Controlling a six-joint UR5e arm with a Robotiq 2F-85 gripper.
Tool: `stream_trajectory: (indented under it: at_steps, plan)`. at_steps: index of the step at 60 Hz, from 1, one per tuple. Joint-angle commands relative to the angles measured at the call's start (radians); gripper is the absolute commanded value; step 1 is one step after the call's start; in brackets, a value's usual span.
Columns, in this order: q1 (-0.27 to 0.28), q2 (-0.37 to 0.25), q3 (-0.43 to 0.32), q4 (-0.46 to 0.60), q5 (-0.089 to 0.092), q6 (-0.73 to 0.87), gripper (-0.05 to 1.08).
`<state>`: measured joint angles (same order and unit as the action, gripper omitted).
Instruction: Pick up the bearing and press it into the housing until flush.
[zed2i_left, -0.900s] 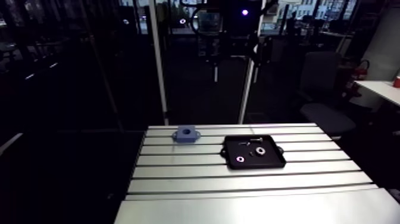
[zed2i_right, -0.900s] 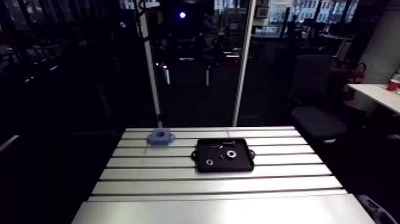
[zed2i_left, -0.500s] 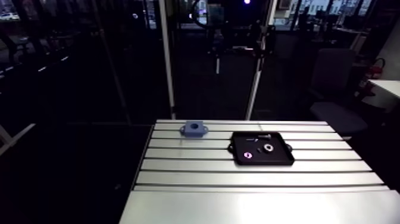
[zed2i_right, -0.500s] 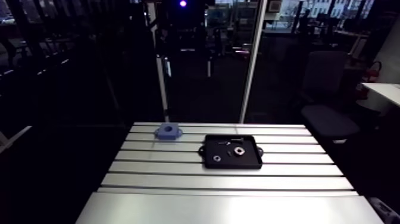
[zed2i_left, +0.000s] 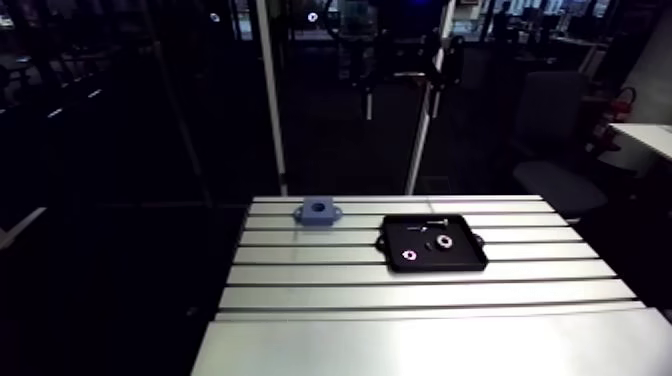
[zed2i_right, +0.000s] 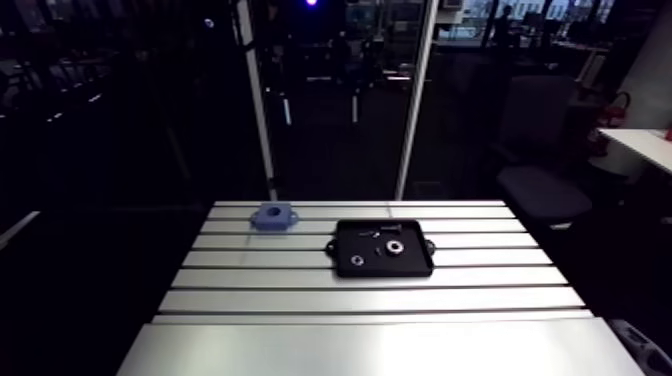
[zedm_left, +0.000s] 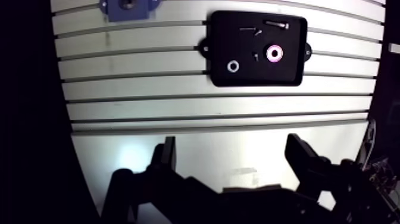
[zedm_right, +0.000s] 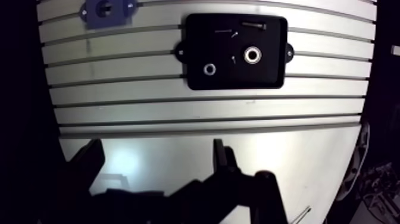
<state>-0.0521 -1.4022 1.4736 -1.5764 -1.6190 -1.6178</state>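
You're looking at a dim scene: only the table (zedm_left: 178, 113) is bright. Glare sits beside the silhouetted fingers (zedm_left: 165, 156), and the slots bow in the wrist view.

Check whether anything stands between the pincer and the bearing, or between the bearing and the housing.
Nothing visible does. The open pincer hangs over bare table, short of the tray. The bearing lies uncovered in it, a smaller ring and screws beside it. Toward the housing, only the tray's rim and bare table.
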Motion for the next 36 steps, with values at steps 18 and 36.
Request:
stream_trajectory:
  at_steps: [18, 36]
  plan:
    - [-0.136, 0.086, 0.107, -0.232, 0.004, -0.192, 0.01]
    - [-0.166, 0.118, 0.17, -0.364, 0.011, -0.199, 0.01]
